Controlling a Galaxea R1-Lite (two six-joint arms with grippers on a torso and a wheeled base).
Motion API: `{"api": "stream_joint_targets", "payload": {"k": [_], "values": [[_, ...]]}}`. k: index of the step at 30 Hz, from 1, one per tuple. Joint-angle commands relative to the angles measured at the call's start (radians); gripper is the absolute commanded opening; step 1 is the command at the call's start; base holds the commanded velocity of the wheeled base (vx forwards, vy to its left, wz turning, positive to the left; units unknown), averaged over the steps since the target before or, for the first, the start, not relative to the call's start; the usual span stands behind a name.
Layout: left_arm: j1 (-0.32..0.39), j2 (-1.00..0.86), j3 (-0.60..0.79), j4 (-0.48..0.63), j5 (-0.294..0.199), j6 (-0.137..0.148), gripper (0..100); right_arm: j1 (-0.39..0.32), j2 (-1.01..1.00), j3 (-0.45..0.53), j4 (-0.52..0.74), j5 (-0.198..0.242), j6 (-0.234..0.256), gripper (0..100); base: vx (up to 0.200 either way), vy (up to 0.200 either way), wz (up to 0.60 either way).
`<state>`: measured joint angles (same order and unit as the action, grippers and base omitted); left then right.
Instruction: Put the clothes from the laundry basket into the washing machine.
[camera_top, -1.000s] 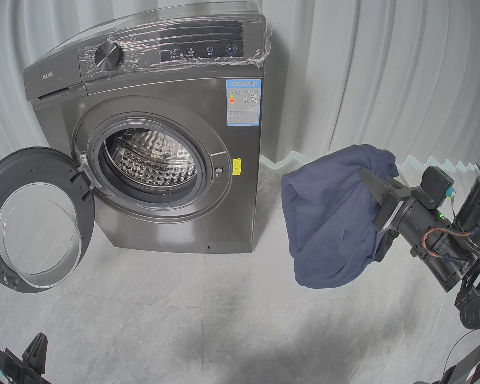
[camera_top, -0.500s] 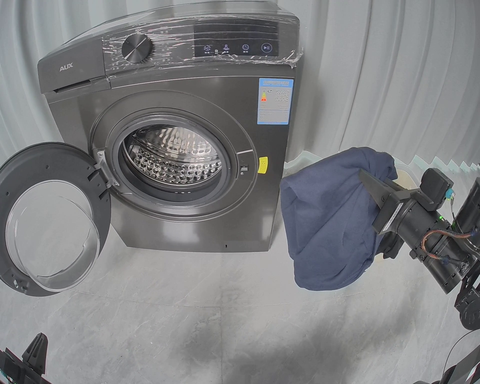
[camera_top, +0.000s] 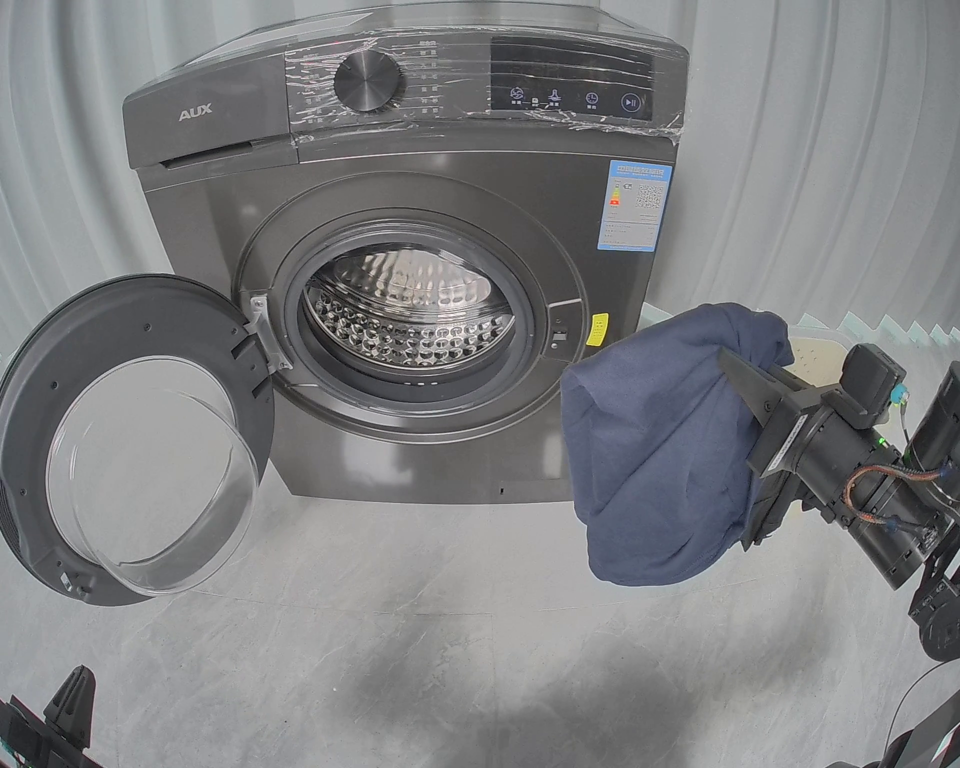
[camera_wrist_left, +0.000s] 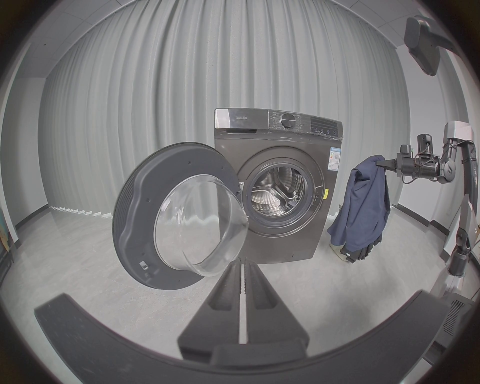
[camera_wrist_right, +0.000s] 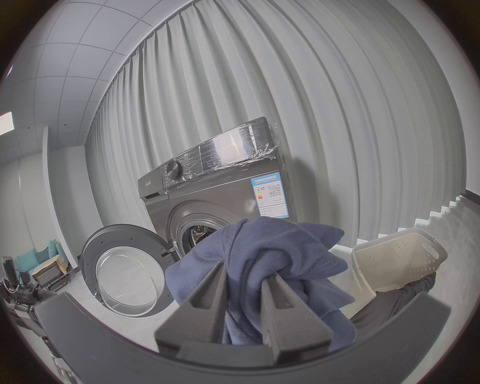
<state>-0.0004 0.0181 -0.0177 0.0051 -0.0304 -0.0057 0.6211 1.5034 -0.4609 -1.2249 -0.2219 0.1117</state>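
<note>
Garment (camera_top: 650, 440) dangling limp from your right claw (camera_wrist_right: 244, 285)
The claw pinches its bunched top, just beside the open washing machine (camera_top: 410, 310); soft and light, it probably sways, so you grip high.

A staged test room: ahead of the right pincer (camera_wrist_right: 243, 272), a washing machine (camera_top: 420, 180) with film-wrapped panel stands on grey floor tiles (camera_top: 400, 620) before floor-to-ceiling white curtains (camera_top: 800, 150).
</note>
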Motion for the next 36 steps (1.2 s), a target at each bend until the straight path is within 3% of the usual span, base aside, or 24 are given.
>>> {"api": "stream_joint_targets", "payload": {"k": [1, 13, 22, 36], "values": [[0.000, -0.018, 0.016, -0.001, 0.000, 0.000, 0, 0.003, 0.003, 0.005, -0.001, -0.001, -0.001, 0, 0.000, 0.000, 0.00], [0.000, -0.018, 0.016, -0.001, 0.000, 0.000, 0, 0.008, 0.004, 0.004, -0.001, -0.002, -0.001, 0, 0.000, 0.000, 0.00], [0.000, -0.018, 0.016, -0.001, 0.000, 0.000, 0, 0.009, 0.028, 0.001, -0.002, 0.001, -0.001, 0, 0.000, 0.200, 0.00], [0.000, -0.018, 0.016, -0.001, 0.000, -0.002, 0, 0.011, 0.035, 0.005, -0.002, -0.002, -0.001, 0, 0.000, 0.029, 0.00]]}}
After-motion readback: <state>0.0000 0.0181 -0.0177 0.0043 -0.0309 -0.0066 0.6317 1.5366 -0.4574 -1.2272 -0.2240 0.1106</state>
